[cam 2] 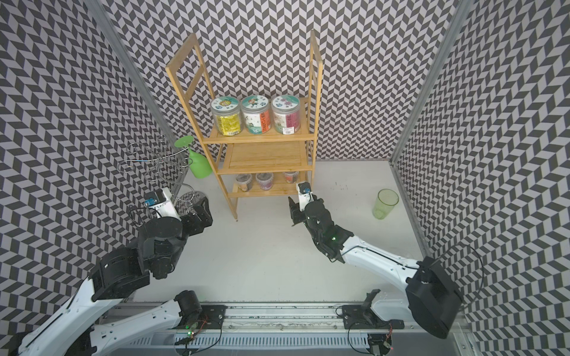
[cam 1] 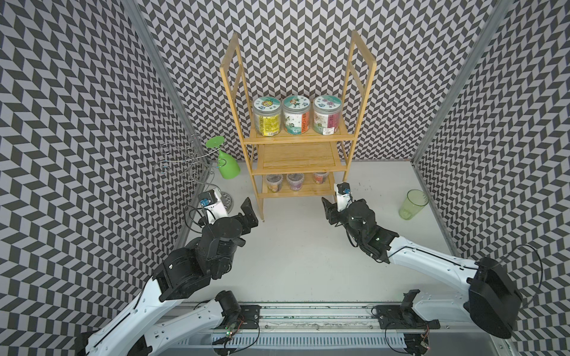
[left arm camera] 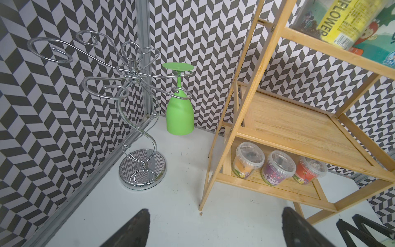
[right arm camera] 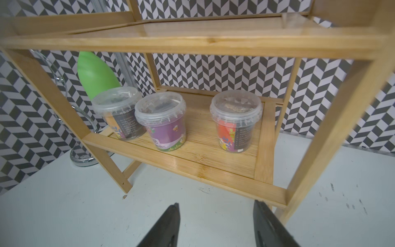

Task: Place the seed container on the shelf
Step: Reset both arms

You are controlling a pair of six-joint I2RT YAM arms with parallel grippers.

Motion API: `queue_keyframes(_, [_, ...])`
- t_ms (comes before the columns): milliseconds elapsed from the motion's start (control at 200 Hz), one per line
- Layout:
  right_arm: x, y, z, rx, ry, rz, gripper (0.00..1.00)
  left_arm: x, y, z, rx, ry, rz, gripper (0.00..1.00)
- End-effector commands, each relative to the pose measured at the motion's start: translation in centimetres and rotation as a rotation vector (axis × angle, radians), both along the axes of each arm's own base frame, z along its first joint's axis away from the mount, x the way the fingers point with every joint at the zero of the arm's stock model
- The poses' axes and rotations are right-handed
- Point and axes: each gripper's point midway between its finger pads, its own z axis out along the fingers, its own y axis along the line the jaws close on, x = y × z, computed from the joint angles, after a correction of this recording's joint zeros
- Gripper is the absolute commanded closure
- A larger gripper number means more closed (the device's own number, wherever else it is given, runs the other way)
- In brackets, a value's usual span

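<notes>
Flanking the shelf (cam 1: 297, 155) on a white table (cam 1: 293, 255), both arms hung empty-handed. At far left, a wire stand (left arm camera: 142, 170) held a green glass (cam 1: 228, 168) upside down by its foot. The left gripper (cam 1: 245, 212) hovered near the stand's base, jaws spread wide with nothing between them. On the shelf, three large jars (cam 1: 297, 115) lined the top tier and the middle tier lay bare. Three lidded seed containers (right arm camera: 163, 126) stood upright on the bottom tier, the red-labelled container (right arm camera: 235, 126) set apart toward the right. Which one the task meant could not be told, though the placing looked done. The right gripper (cam 1: 328, 212) hung low, just beside the shelf's near right leg, jaws apart and holding nothing. A green tumbler (cam 1: 412, 204) stood well apart at right. The hazard appeared to be the way out: a sideways swing by the right arm could clip that leg and rock the tall, light rack, toppling jars. A careless left arm could knock the stand and drop the glass.
</notes>
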Motion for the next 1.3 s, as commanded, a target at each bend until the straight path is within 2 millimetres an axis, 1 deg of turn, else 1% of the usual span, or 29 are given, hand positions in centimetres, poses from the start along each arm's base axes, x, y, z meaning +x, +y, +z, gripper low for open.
queue_keyframes(0, [-0.3, 3.5, 3.0, 0.081, -0.068, 0.090, 0.48, -0.4, 0.8, 0.3, -0.019, 0.002, 0.023, 0.04])
queue_keyframes(155, [0.2, 6.5, 2.7, 0.108, -0.053, 0.135, 0.54, -0.5, 0.9, 0.2, -0.025, 0.005, 0.022, 0.04])
queue_keyframes(230, [1.0, 7.8, 2.3, 0.117, -0.043, 0.140, 0.56, -0.6, 1.0, 0.2, -0.029, 0.005, 0.021, 0.04])
queue_keyframes(336, [2.3, 8.8, 1.8, 0.137, -0.031, 0.114, 0.58, -0.6, 1.0, 0.2, -0.031, 0.005, 0.017, 0.04])
queue_keyframes(456, [3.3, 10.2, 1.9, 0.164, -0.054, 0.122, 0.58, -0.7, 1.1, 0.3, -0.027, 0.005, 0.017, 0.04])
queue_keyframes(566, [4.3, 11.0, 1.1, 0.159, -0.038, 0.106, 0.58, -0.8, 1.3, 0.3, -0.028, 0.003, 0.020, 0.04])
queue_keyframes(711, [5.6, 11.3, 0.6, 0.156, -0.036, 0.060, 0.58, -0.9, 1.4, 0.4, -0.032, 0.000, 0.019, 0.04])
queue_keyframes(851, [7.2, 10.8, 0.4, 0.144, -0.033, -0.015, 0.58, -0.9, 1.4, 0.6, -0.025, -0.002, 0.015, 0.04])
queue_keyframes(1017, [8.5, 10.2, 0.2, 0.124, -0.038, -0.082, 0.57, -0.8, 1.3, 0.6, -0.017, -0.006, 0.014, 0.04])
queue_keyframes(1142, [8.6, 9.9, 0.2, 0.120, -0.039, -0.090, 0.57, -0.8, 1.2, 0.7, -0.016, -0.006, 0.012, 0.04])
queue_keyframes(1292, [7.8, 9.3, 0.0, 0.121, -0.031, -0.085, 0.57, -0.7, 1.2, 0.6, -0.014, -0.006, 0.011, 0.04])
